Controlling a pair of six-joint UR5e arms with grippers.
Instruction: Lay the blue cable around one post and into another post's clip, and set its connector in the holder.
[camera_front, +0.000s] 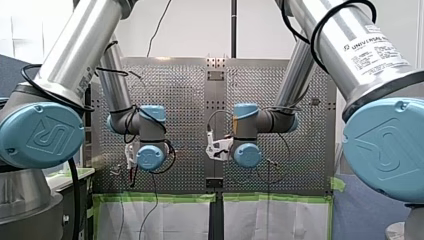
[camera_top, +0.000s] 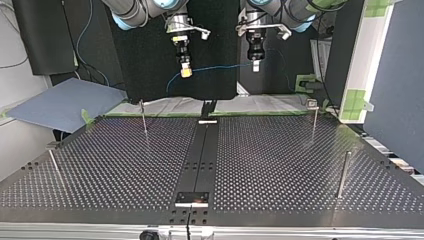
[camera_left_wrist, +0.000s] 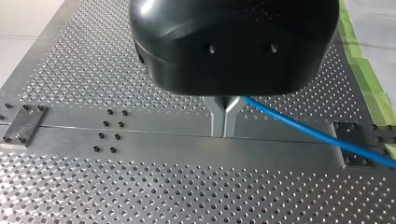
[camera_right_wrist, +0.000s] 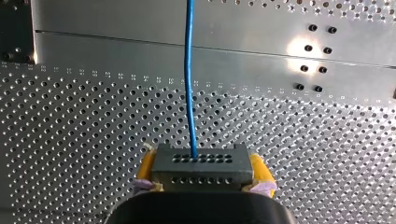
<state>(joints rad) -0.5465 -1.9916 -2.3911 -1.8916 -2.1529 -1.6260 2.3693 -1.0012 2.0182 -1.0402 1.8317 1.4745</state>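
Note:
Both grippers hang high above the perforated table (camera_top: 280, 165). My right gripper (camera_right_wrist: 201, 169) is shut with its yellow pads on the dark connector (camera_right_wrist: 201, 158). The blue cable (camera_right_wrist: 189, 79) runs straight out of the connector's face. In the top view that gripper (camera_top: 186, 70) is left of centre, and the cable (camera_top: 220, 67) spans across to my left gripper (camera_top: 256, 65). In the left wrist view, my left gripper (camera_left_wrist: 225, 129) has its metal fingers shut on the blue cable (camera_left_wrist: 303, 131), which trails off to one side. A small joining plate (camera_top: 192, 198) lies on the table's central strip, near the camera.
Thin upright posts stand on the table: one far left (camera_top: 144, 117), one far right (camera_top: 314, 122), one near right (camera_top: 343, 175), one near left (camera_top: 56, 167). A dark central strip (camera_top: 202, 155) divides the plate. Green tape (camera_front: 155, 198) edges the table.

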